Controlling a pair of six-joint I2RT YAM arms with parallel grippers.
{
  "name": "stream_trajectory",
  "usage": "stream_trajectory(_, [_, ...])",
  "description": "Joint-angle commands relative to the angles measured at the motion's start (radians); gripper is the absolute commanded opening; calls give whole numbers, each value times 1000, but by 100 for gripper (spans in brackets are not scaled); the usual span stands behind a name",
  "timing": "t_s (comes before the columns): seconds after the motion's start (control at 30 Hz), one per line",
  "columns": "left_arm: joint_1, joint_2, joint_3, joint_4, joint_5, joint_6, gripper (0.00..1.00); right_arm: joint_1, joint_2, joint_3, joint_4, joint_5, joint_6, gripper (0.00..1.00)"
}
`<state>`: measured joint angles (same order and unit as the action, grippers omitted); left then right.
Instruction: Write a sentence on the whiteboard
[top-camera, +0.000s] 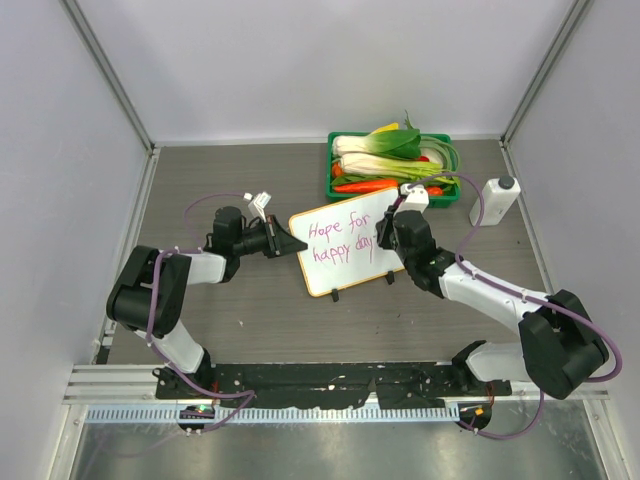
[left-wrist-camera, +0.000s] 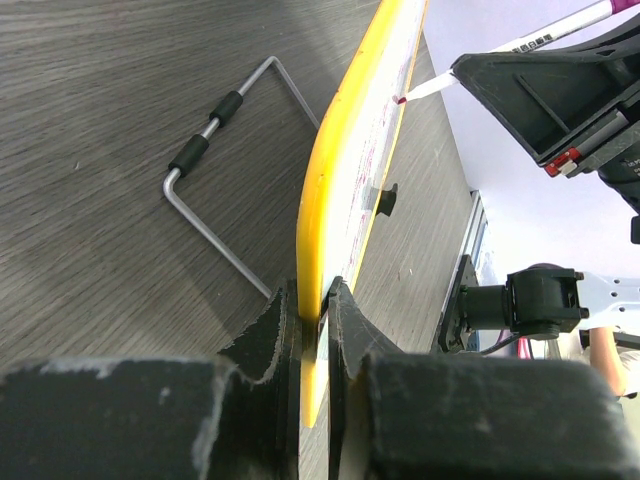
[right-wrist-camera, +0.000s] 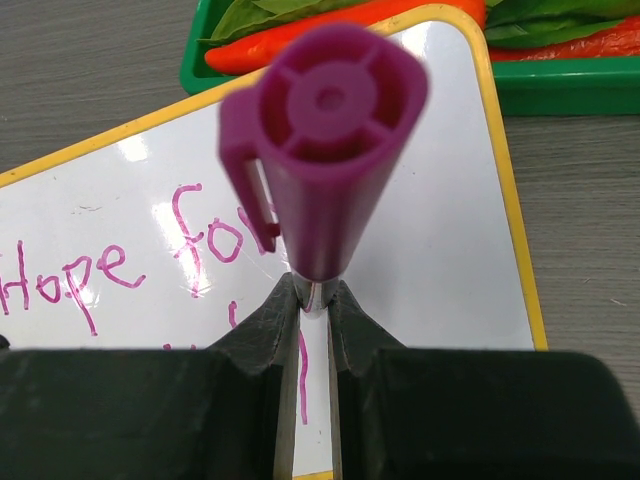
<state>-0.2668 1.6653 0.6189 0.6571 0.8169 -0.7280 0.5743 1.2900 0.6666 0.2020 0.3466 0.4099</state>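
L gripper (left-wrist-camera: 312, 300): jaws nearly closed, pinching the yellow-orange rim of the whiteboard (left-wrist-camera: 340, 170) at its left edge; rim sits right btwn the two black fingers. R gripper (right-wrist-camera: 312, 295): jaws also narrow, clamped on the barrel of a magenta marker (right-wrist-camera: 325, 150), capped butt end pointing up at the wrist cam. From the L wrist view the marker's tip is right at the board's white face, looks like it's touching.

The board stands mid-table btwn the two arms, turned at an angle, far-right corner close to the green tray (top-camera: 335, 185). Two small black clip feet show on its near edge. It's tipped up, not flat.

The sentence (top-camera: 340, 240) is on the board in pink-magenta, two lines: "Hope for" on top, "happy d…" below, the end of it hidden under the R gripper.

Further out: tray holds leafy greens, white stalks, sthg orange-red. A white bottle (top-camera: 497, 200) stands to the tray's right, apart from it. The board's bent wire stand (left-wrist-camera: 215, 120) w/ black sleeves lies on the dark wood-grain table (top-camera: 250, 180) just behind it.
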Motion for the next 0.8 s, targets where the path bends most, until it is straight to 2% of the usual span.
stream_trajectory(0.0, [-5,56,-28,-162,-147,108,0,-1,3,-30,-44,18,1,2])
stream_trajectory(0.77, [-8,60,-25,-163,-148,110,0,-2,-14,-45,-82,52,-26,1])
